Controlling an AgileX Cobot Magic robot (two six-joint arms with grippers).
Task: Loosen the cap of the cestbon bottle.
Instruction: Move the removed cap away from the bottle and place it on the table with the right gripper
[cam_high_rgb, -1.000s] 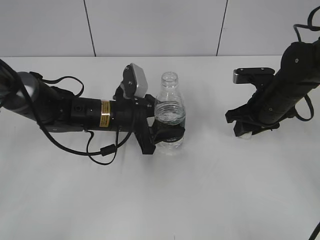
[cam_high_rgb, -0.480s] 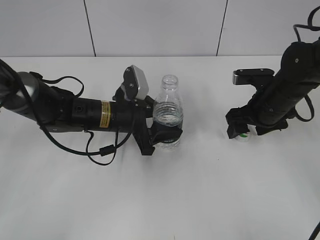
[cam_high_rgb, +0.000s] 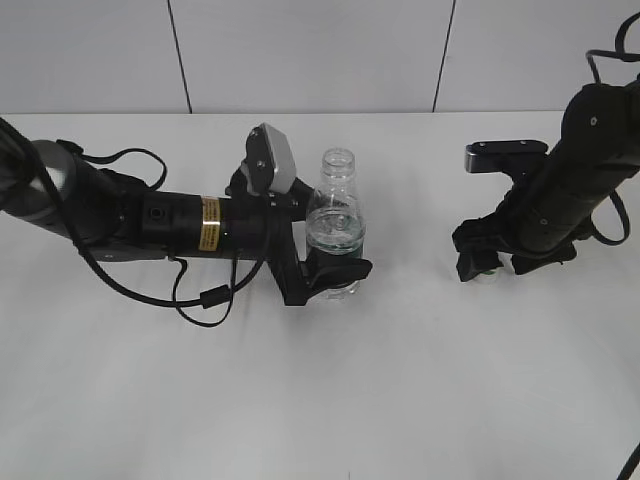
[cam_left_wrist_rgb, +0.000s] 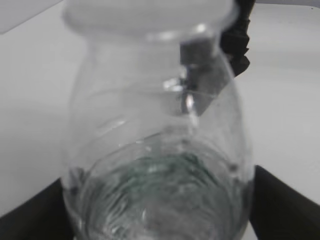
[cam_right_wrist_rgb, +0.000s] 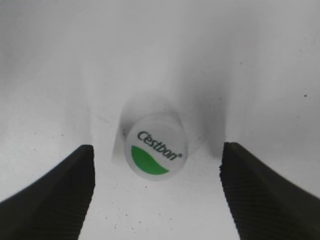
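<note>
The cestbon bottle (cam_high_rgb: 338, 205) stands capless on the white table, its neck open. My left gripper (cam_high_rgb: 335, 272) is open around its lower body. In the left wrist view the bottle (cam_left_wrist_rgb: 155, 125) fills the frame, with the dark jaws of my left gripper (cam_left_wrist_rgb: 155, 220) at both lower corners. The cap (cam_right_wrist_rgb: 156, 146), white with a green patch and "Cestbon" print, lies top up on the table, off the bottle. My right gripper (cam_right_wrist_rgb: 155, 185) is open just above it, one finger on each side, touching nothing. In the exterior view my right gripper (cam_high_rgb: 495, 262) hides most of the cap.
The white table (cam_high_rgb: 400, 400) runs back to a pale panelled wall. A loose black cable (cam_high_rgb: 205, 298) hangs in a loop from the left arm onto the table in front of it.
My right gripper has opened, leaving the cap on the table. My left gripper has opened wider around the bottle.
</note>
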